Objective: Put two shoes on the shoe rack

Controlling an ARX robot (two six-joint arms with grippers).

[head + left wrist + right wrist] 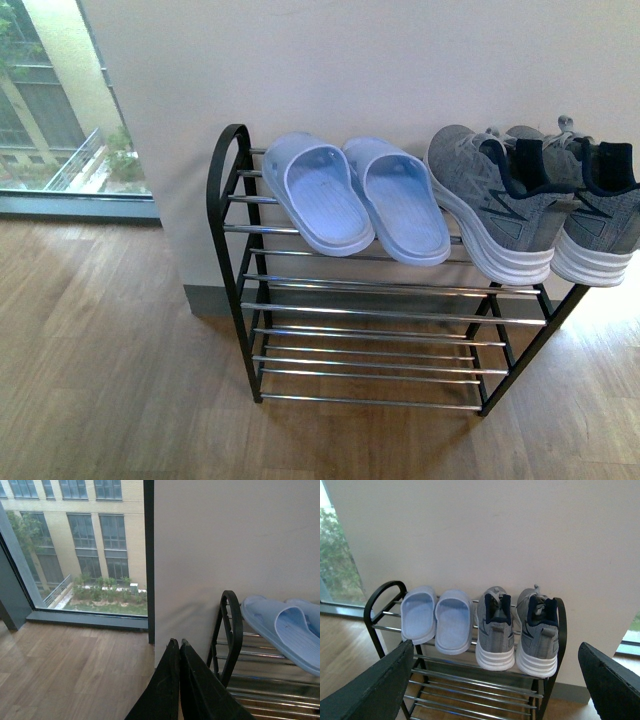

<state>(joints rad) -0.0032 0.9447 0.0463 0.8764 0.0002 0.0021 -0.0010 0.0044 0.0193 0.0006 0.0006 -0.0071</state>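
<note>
Two grey knit sneakers with white soles and navy collars rest side by side on the top tier of the shoe rack [350, 312], at its right end: one shoe [495, 205] [495, 630] and the other [600, 215] [537, 637], heels toward me. My right gripper [497, 680] is open, well back from the rack, with nothing between its fingers. In the left wrist view my left gripper [178, 642] is shut and empty, near the rack's left frame [231, 630]. Neither gripper shows in the front view.
A pair of light blue slippers [355, 195] lies on the top tier to the left of the sneakers. The rack stands against a white wall [400, 60] on a wooden floor [100, 380]. A floor-length window [75, 545] is to the left.
</note>
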